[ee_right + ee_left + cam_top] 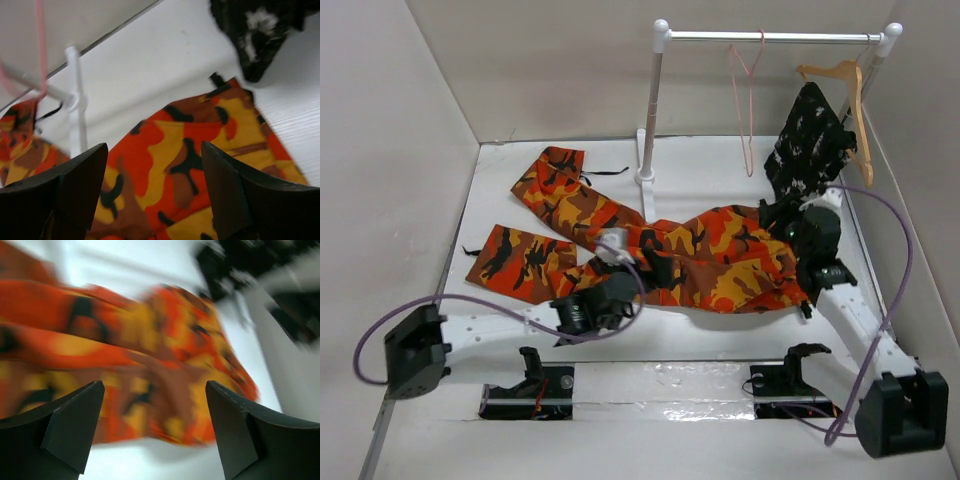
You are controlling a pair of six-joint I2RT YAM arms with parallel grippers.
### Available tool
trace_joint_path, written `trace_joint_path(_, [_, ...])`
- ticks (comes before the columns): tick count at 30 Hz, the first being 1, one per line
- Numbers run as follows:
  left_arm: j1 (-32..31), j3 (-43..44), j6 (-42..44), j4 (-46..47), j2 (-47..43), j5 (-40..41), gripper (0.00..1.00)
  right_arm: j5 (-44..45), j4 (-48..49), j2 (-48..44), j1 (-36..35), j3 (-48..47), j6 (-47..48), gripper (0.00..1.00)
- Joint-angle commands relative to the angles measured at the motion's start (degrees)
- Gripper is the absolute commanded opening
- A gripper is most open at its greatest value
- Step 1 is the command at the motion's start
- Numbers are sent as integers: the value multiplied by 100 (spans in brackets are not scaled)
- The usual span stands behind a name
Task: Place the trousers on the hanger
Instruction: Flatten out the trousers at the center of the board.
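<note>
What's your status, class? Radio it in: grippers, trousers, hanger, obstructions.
Left gripper, right gripper: jaws open, empty, over trousers. Trousers flat on table, ungrasped. Pink hanger on rail; black garment hangs close right.

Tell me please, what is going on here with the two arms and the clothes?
Two robot arms are working on the camouflage trousers, which lie spread on the table. The left gripper and the right gripper are both open over the cloth; neither holds it. The pink hanger hangs bare on the rail at the back, so the trousers are not on it yet.
</note>
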State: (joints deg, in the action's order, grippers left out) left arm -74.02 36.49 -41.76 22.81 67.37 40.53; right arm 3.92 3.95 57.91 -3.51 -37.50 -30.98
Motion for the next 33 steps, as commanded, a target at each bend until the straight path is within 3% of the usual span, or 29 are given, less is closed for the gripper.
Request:
trace_joint_path(1, [895,-817,-1001,-858,-950,378,81,-146,493,-683,-719,698,-84,51])
trace_joint_path(3, [1844,-1142,-861,-865,-1155,-191,82,-207,641,-781,-1437,1058,-101,14])
trace_joint_path(4, [2143,-1170,-852,-1101,-1226,-378,82,-216,651,-686,-1703,1086,-40,0])
trace_joint_path(6, [2810,-1266,-694,-1304,-1262,-790,83,-7,512,-257,-2231,1060,83,1])
trace_joint_path(10, [3542,-1408,-325,-1594,-1455,-1512,84,827,-121,396,-3548,613,251,69])
trace_joint_path(12, [3613,-1478,-150,-1674,-1499,-1619,84,1031,-149,580,-3796,594,242,77])
trace_joint_path(16, [3754,-1610,0,-1701,-1377,-1864,76,1084,-43,1011,-4079,673,58,74])
trace_joint_path(17, [3754,-1601,79,-1683,-1324,-1995,70,1110,44,1168,-4175,734,-12,69])
trace_joint_path(18, [3807,-1558,115,-1683,-1236,-1988,64,1111,62,1240,-4263,770,-13,57])
trace_joint_path(19, [3807,-1531,115,-1788,-1096,-1962,56,1206,71,1292,-4324,796,-126,35])
trace_joint_path(20, [3807,-1531,176,-1806,-1060,-1953,44,1286,63,1302,-4403,831,-188,28])
trace_joint_path(21, [3807,-1531,168,-1824,-1042,-1953,20,1382,-16,1258,-4604,927,-285,21])
trace_joint_path(24, [3807,-1514,36,-1981,-1305,-1953,0,1707,-375,847,-5026,1121,-680,17])
trace_joint_path(25, [3807,-1487,1,-2165,-1558,-1935,0,1943,-612,740,-5106,1165,-959,13])
trace_joint_path(31, [3807,-1224,-350,-3332,-2920,-1541,0,2008,-1141,56,-5520,1525,-1742,13])
trace_joint_path(32, [3807,-1188,-403,-3440,-3045,-1479,14,1964,-1142,-42,-5642,1656,-1832,13])
trace_joint_path(33, [3807,-1153,-447,-3528,-3150,-1330,47,1937,-1115,-130,-5643,1727,-1893,13])
